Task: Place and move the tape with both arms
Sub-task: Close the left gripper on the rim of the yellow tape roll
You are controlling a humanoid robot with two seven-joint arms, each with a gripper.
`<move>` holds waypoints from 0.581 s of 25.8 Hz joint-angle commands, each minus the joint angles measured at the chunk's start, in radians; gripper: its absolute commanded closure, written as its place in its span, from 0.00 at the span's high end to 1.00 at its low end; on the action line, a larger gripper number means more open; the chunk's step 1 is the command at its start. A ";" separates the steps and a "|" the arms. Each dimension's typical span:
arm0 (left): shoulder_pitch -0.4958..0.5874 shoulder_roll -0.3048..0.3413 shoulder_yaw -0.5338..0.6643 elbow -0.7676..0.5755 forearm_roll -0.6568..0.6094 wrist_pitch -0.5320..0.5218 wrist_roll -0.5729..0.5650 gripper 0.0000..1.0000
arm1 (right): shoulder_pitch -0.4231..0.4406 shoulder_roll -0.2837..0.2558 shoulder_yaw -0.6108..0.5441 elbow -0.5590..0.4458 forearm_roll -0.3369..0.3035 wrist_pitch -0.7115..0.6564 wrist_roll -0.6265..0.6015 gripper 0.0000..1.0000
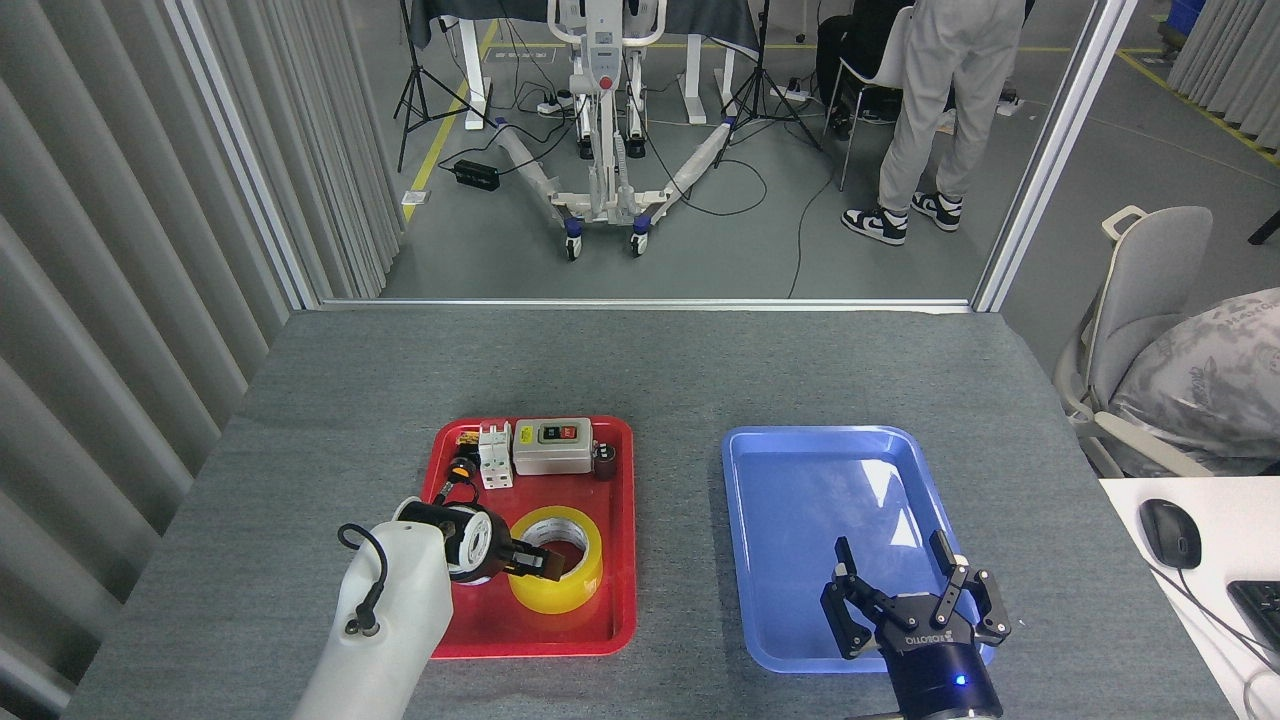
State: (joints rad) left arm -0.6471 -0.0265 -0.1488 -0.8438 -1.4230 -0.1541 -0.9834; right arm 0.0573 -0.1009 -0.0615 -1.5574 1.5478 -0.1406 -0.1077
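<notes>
Tape (pixel 556 560) flat in red tray (pixel 620 560), core axis vertical, hole up.

Robotics lab: tripods (pixel 432 70), floor cables (pixel 720 195), wheeled rig (pixel 603 150) behind the table (pixel 620 370).

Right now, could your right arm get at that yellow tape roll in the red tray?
Probably not easily: the right gripper hangs open over the blue tray, apart from the tape, and the left gripper already crowds the roll.
</notes>
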 commanded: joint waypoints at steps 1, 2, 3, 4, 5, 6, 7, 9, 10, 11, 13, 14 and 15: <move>0.000 -0.003 0.000 0.000 0.003 0.001 0.003 0.82 | 0.002 0.000 -0.003 0.000 0.000 -0.001 0.000 1.00; -0.002 -0.003 0.000 0.000 0.004 0.001 0.006 0.75 | 0.002 0.000 -0.003 0.000 0.000 -0.001 0.000 1.00; 0.000 -0.003 0.000 0.000 0.004 0.001 0.008 0.68 | 0.004 0.000 -0.004 0.000 0.000 -0.001 -0.001 1.00; -0.002 -0.003 0.000 0.002 0.004 0.001 0.008 0.62 | 0.004 0.000 -0.004 0.000 0.000 -0.001 0.000 1.00; -0.002 -0.001 0.002 0.000 0.006 0.001 0.008 0.57 | 0.002 0.000 -0.004 0.000 0.000 -0.001 0.000 1.00; -0.002 -0.001 0.002 0.000 0.006 0.001 0.009 0.54 | 0.002 0.000 -0.004 -0.001 0.000 -0.001 0.000 1.00; -0.002 -0.001 0.002 0.000 0.007 0.001 0.009 0.49 | 0.002 0.000 -0.004 -0.001 0.000 -0.001 0.000 1.00; -0.003 -0.001 0.002 0.000 0.019 0.001 0.009 0.39 | 0.002 0.000 -0.004 -0.001 0.000 -0.001 0.000 1.00; -0.003 -0.001 0.002 0.000 0.023 -0.001 0.008 0.33 | 0.002 0.000 -0.004 -0.003 0.000 -0.001 0.000 1.00; -0.005 0.000 0.002 0.000 0.026 -0.001 0.006 0.25 | -0.001 0.000 -0.004 -0.003 0.000 -0.001 0.000 1.00; -0.005 0.000 0.003 0.000 0.027 -0.001 0.005 0.21 | -0.001 0.000 -0.004 -0.003 0.000 -0.001 0.000 1.00; -0.005 0.000 0.006 -0.003 0.027 -0.001 0.005 0.19 | -0.001 0.000 -0.006 -0.003 0.000 -0.001 0.000 1.00; -0.005 0.002 0.008 -0.004 0.029 -0.001 0.005 0.17 | -0.001 0.001 -0.007 -0.003 0.000 -0.001 0.000 1.00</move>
State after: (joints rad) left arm -0.6515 -0.0262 -0.1451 -0.8446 -1.3983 -0.1539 -0.9789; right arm 0.0577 -0.1012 -0.0664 -1.5598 1.5478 -0.1410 -0.1084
